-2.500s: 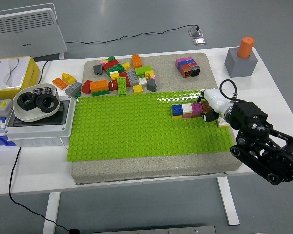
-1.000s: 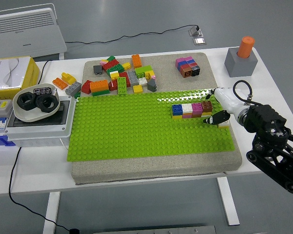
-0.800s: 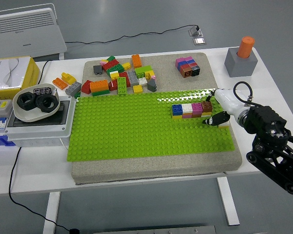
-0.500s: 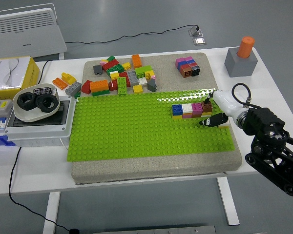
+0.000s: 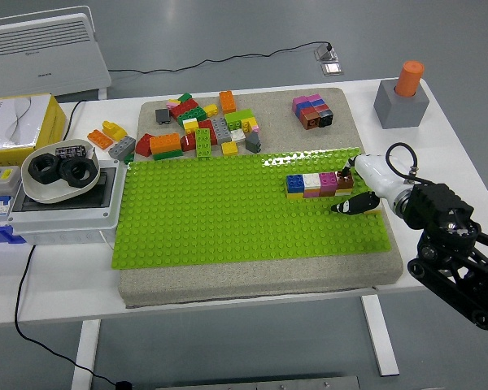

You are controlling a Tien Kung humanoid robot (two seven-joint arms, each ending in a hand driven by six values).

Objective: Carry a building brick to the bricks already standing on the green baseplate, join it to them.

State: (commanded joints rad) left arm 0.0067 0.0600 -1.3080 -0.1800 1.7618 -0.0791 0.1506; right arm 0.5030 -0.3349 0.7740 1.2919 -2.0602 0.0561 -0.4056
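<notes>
right hand [image 5: 359,188] rests at the right end of the brick row [image 5: 319,184] on the green baseplate [image 5: 228,219], fingers loosely spread, gripping nothing. brown brick [image 5: 345,178] sits joined at the row's end, touching the pink one.

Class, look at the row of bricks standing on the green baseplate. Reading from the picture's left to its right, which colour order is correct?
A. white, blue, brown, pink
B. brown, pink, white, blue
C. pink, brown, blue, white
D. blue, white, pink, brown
D: on the green baseplate the row of bricks runs blue, white, pink, then brown nearest the right hand.
</notes>
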